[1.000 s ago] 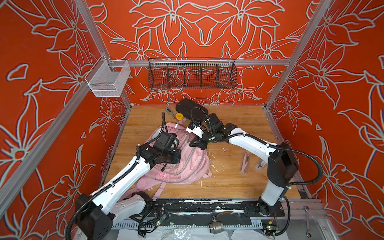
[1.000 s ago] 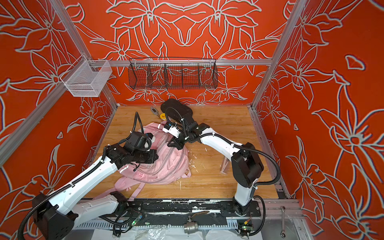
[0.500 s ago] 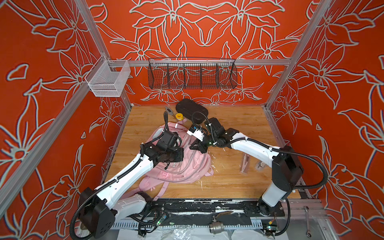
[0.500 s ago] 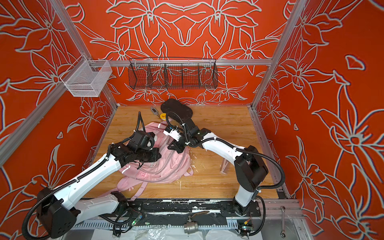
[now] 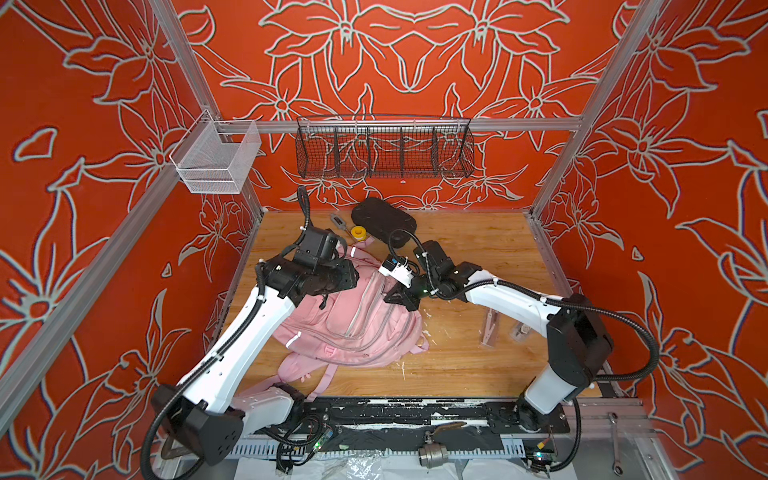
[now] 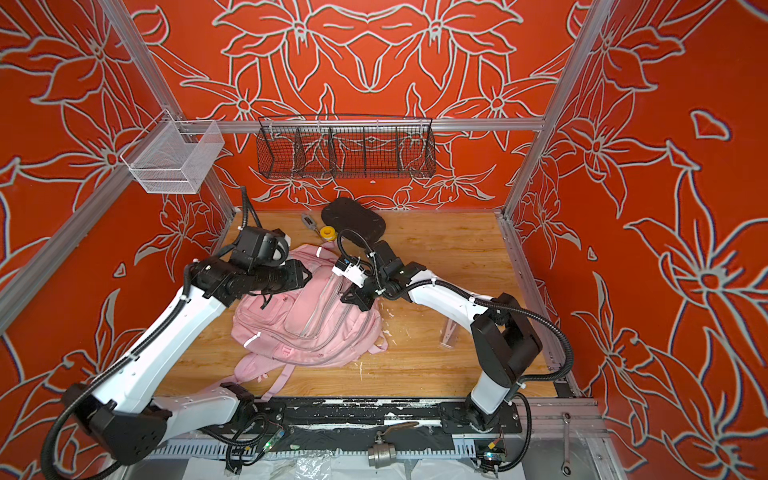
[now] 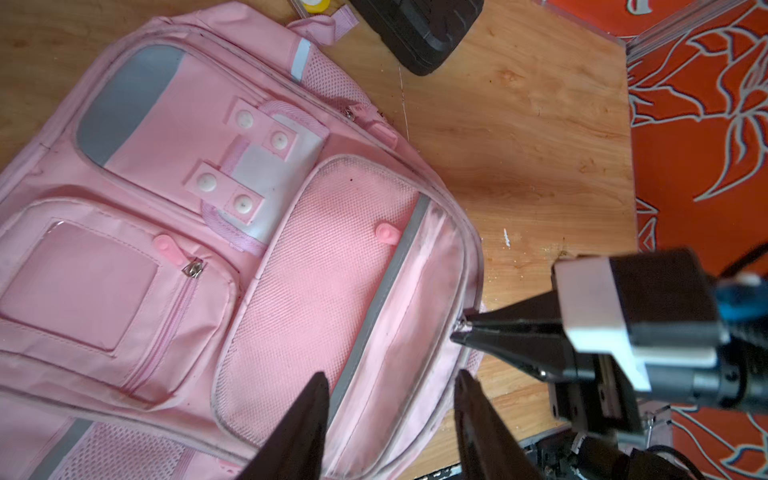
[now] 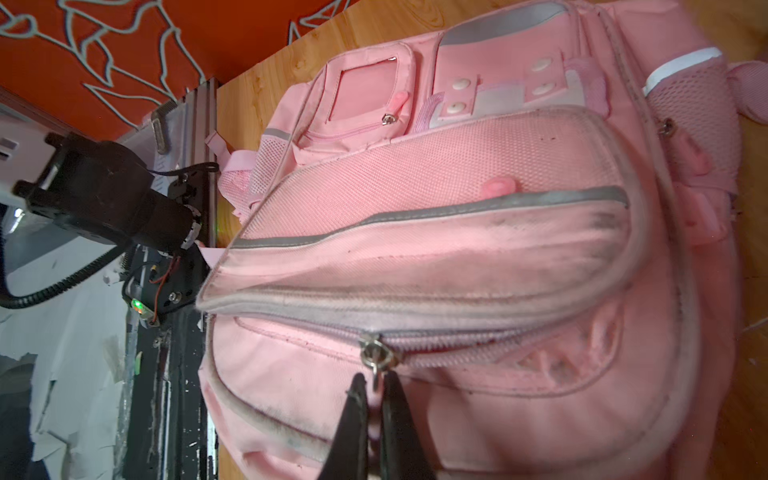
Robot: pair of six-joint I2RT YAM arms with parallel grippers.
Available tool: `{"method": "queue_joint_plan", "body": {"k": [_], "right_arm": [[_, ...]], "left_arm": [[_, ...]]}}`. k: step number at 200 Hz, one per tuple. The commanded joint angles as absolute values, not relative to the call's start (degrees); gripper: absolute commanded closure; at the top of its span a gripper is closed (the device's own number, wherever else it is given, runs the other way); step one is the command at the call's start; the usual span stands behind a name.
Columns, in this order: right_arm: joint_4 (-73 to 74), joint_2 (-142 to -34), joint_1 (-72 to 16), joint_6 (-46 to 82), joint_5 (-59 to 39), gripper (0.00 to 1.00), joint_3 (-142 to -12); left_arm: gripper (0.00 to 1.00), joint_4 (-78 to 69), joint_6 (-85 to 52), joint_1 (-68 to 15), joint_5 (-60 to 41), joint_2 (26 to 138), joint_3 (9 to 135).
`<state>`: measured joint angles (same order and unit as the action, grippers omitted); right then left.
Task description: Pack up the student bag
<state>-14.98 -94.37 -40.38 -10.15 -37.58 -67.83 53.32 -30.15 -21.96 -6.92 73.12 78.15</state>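
**Bag** [image 5: 357, 328]: lies flat, front up, on the wooden counter [image 5: 478, 249], left of centre in both top views. Its straps trail toward the lower edge of the frame. Zipped pockets and grey reflective strips face upward. The fabric is visibly soiled along the large front pocket.

**Right claw** [image 8: 374, 376]: jaws together, pinched on the metal zip pull [image 8: 376, 357] of the zip that runs beside the large front pocket. In both top views this claw sits at the bag's right edge, near centre frame.

**Left claw** [image 7: 390, 374]: jaws apart with nothing between them. It is raised well above the bag, higher than the right claw's tips and to their left. It does not touch the fabric.

**Other items**:
- A black case [image 5: 382, 220] lies at the back of the counter, upper centre, just beyond the bag's top.
- A yellow roll [image 5: 358, 232] lies just left of the case.
- A black wire basket [image 5: 384, 147] hangs on the back wall.
- A white mesh basket [image 5: 216, 162] hangs at upper left.
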Motion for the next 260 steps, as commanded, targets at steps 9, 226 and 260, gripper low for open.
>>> {"method": "queue_joint_plan", "body": {"k": [9,226,260], "right_arm": [[-5.48,-89.86,-41.18,-15.65,-36.12,1.0,-63.76],[-2.17,-87.32,-46.29,-37.57,-18.13,1.0,-58.49],[-3.22,-86.96,-46.24,-35.15,-18.53,1.0,-58.54]], "left_arm": [[0.5,57.47,-32.03,-21.71,-12.82,82.63,84.63],[0.7,89.56,-25.25,-28.35,-8.27,123.87,123.84],[1.0,87.63,-26.62,-26.77,-10.54,121.98,123.03]]}}
